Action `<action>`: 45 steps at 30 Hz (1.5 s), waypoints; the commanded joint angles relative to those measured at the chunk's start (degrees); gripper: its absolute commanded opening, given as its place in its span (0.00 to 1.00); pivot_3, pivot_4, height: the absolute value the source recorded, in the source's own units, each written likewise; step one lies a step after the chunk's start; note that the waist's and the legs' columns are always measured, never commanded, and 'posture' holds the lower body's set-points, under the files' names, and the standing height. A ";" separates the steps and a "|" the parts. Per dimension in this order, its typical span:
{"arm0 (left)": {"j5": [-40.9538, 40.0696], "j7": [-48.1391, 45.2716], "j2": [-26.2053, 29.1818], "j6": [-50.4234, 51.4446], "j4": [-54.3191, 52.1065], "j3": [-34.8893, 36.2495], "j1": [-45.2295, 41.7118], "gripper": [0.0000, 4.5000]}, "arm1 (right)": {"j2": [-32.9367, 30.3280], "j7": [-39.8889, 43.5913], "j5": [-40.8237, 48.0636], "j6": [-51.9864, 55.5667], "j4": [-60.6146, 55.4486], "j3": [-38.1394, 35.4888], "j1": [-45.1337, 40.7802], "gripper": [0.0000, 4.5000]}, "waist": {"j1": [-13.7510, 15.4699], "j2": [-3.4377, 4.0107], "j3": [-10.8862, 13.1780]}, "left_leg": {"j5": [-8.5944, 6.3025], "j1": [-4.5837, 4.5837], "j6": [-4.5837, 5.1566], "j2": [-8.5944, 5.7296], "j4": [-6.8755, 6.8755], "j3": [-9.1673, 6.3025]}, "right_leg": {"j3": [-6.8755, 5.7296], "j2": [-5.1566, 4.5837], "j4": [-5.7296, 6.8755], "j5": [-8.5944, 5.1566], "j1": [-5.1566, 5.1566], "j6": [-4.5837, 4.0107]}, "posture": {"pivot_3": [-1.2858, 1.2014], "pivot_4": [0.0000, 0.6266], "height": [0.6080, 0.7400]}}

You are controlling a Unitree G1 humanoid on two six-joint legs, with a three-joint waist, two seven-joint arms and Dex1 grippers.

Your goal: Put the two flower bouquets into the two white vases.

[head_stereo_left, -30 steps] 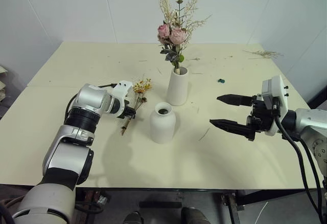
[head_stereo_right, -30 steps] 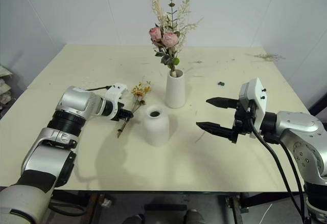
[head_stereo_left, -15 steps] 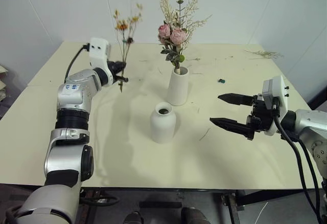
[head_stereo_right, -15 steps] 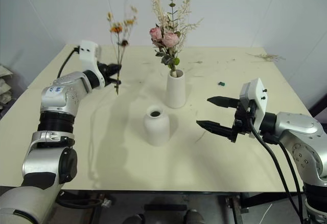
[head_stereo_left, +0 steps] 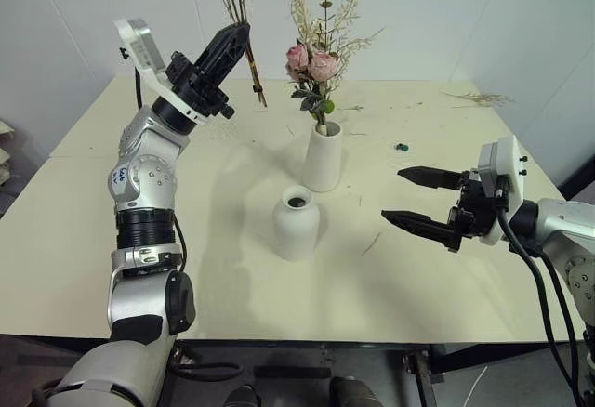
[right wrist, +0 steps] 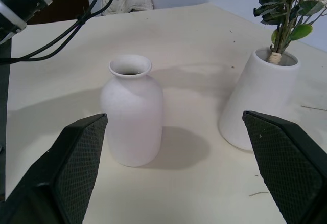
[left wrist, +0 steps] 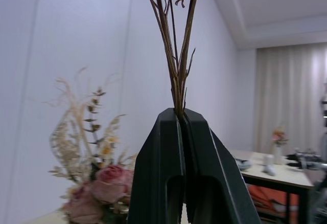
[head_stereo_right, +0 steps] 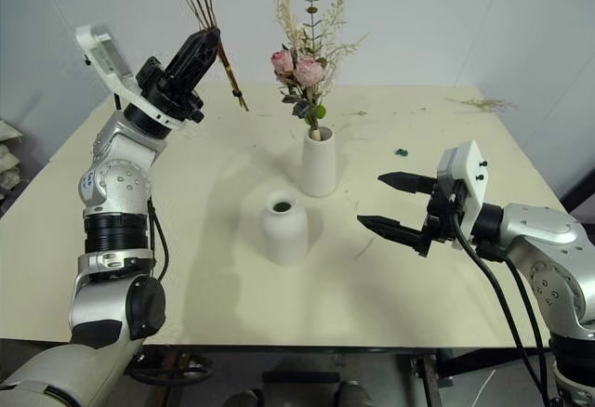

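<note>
My left gripper is raised high over the table's far left, pointing up, and is shut on the thin stems of the small bouquet; its stems run up out of the head views. The pink rose bouquet stands in the tall white vase at the table's middle. The shorter round vase stands in front of it with its mouth open and nothing in it. To the right of both vases my right gripper hovers level, open, with nothing between its fingers.
A cream table carries both vases. A small dark scrap lies right of the tall vase. Loose dried sprigs lie at the far right corner. White walls close the back.
My left arm has lifted the small bouquet off the table, swung it upright and raised it high, tilting toward the tall vase. The right arm has stayed still.
</note>
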 commanded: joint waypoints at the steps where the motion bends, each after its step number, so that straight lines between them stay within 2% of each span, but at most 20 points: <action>1: -2.24 -4.48 0.03 3.50 -3.99 -2.97 2.11 0.01 | 0.33 -0.51 0.42 -1.24 -1.98 -1.73 0.12 1.00 | 0.06 0.00 0.00 | 0.00 0.00 0.00 0.00 0.01 0.00 | 0.00 0.00 0.00 0.00 0.01 0.00 | 0.52 0.24 1.00; 13: -7.22 -9.27 -4.52 10.59 -7.32 -6.46 5.52 0.01 | 0.03 0.21 5.19 0.36 -4.52 -4.52 3.38 1.00 | 0.19 0.00 0.00 | -0.02 -0.05 0.04 0.00 0.02 -0.02 | -0.01 0.00 -0.08 0.01 0.01 -0.01 | 0.52 0.24 1.00; 22: -3.55 -10.02 -1.93 11.82 -9.10 -10.11 9.70 0.01 | 0.25 -1.75 4.74 -0.13 -5.69 -4.82 5.39 1.00 | 0.09 0.00 0.00 | -0.02 0.00 0.05 0.00 0.02 0.00 | 0.02 0.02 -0.07 0.00 0.01 -0.02 | 0.52 0.24 1.00; 30: -1.08 -9.57 -0.01 9.91 -7.58 -10.05 10.39 0.01 | 0.16 -2.20 4.48 -0.69 -5.69 -4.55 5.72 1.00 | 0.16 0.00 0.00 | -0.02 -0.02 0.05 0.00 0.01 0.00 | 0.02 0.01 -0.12 0.00 0.02 -0.02 | 0.52 0.24 1.00; 45: 1.84 -7.59 -0.44 11.39 -6.40 -12.41 12.80 0.01 | 0.96 -3.03 3.74 -0.86 -6.10 -3.77 6.07 1.00 | 0.14 0.00 0.00 | -0.03 -0.03 0.06 0.00 0.01 0.00 | 0.02 0.01 -0.13 0.00 0.02 -0.02 | 0.52 0.24 1.00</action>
